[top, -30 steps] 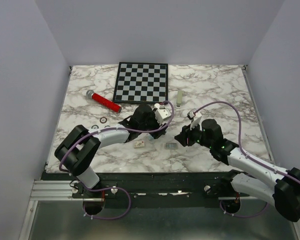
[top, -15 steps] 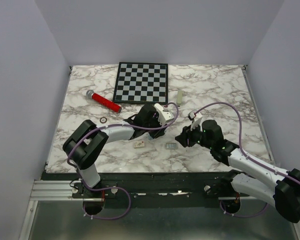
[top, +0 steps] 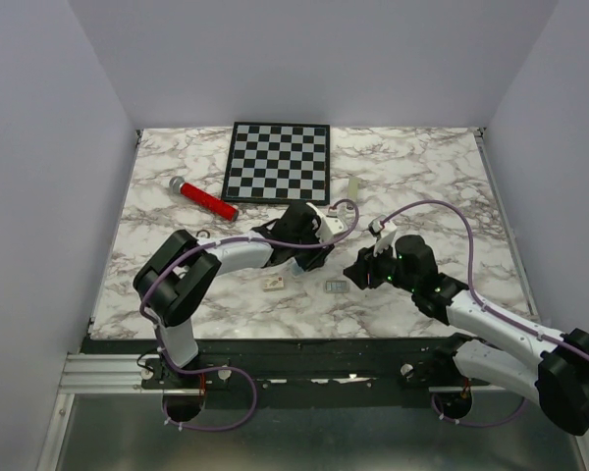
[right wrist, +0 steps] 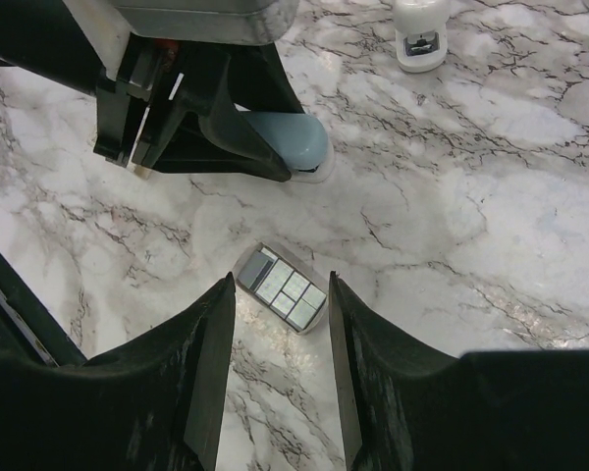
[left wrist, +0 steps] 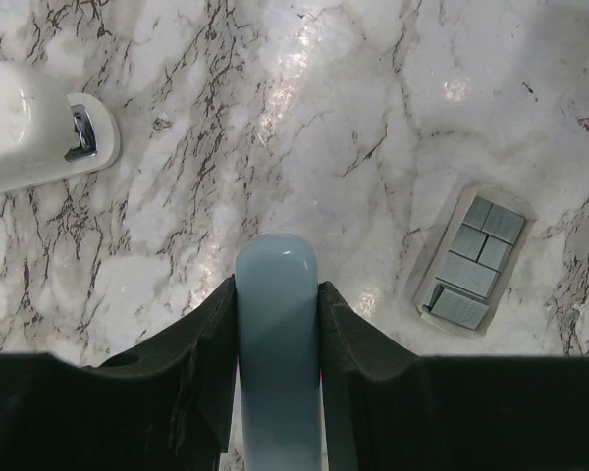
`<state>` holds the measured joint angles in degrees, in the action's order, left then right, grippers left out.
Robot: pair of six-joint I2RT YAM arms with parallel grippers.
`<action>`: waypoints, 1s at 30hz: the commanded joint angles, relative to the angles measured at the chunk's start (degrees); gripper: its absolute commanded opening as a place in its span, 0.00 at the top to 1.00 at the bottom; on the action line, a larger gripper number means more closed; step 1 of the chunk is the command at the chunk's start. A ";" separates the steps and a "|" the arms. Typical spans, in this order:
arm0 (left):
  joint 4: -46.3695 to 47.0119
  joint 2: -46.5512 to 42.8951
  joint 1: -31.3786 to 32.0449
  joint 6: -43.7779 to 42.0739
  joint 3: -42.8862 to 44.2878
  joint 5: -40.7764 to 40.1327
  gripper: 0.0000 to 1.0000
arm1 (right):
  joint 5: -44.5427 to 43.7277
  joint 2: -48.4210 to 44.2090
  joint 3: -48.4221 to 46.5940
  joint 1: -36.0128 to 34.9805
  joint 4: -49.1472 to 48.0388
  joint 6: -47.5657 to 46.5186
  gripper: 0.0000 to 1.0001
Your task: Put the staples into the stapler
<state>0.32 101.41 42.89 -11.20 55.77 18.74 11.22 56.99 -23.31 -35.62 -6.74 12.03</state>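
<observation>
**Sam:** Holding tight, is it?

**Mia:** Yes. The left gripper [left wrist: 277,294] is squeezed onto a pale blue bar [left wrist: 275,383]. I think that is the stapler. It should keep the bar flat and not let it wiggle.

**Sam:** And the other hand?

**Mia:** The right gripper [right wrist: 280,294] has its fingers apart and holds nothing. The staples [left wrist: 468,260] lie on the table right under it, between its two fingers.

**Sam:** What's a good way to grab them?

**Mia:** Come straight down, pinch the little block, and lift it level. It looks like it's made of bits, so it might come apart.

**Sam:** What else is near?

**Mia:** A white thing with a metal clip [left wrist: 34,128] lies past the left hand's tips. A small tan card [top: 273,284] sits beside that hand. Farther out are a red tube [top: 208,200] and a checkerboard [top: 278,160].

**Sam:** Anything in the way?

**Mia:** Only the hands. They are close together and could bump.
</observation>
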 commanded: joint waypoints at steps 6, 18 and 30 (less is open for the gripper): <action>-7.00 4.07 1.58 1.53 2.59 -5.91 0.87 | -1.12 -1.09 0.90 -0.07 -0.03 0.89 0.50; -4.71 -4.99 0.09 -1.10 3.38 -3.45 0.40 | 1.25 -1.10 -2.52 0.02 3.57 -1.74 0.48; 10.74 -26.85 -7.64 13.37 -11.89 -8.44 0.01 | 11.79 10.14 -16.13 0.02 11.82 -11.67 0.28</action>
<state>1.72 86.24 39.70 -7.55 50.37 14.85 16.25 62.81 -32.88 -35.57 -0.89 6.85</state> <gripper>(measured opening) 0.957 0.712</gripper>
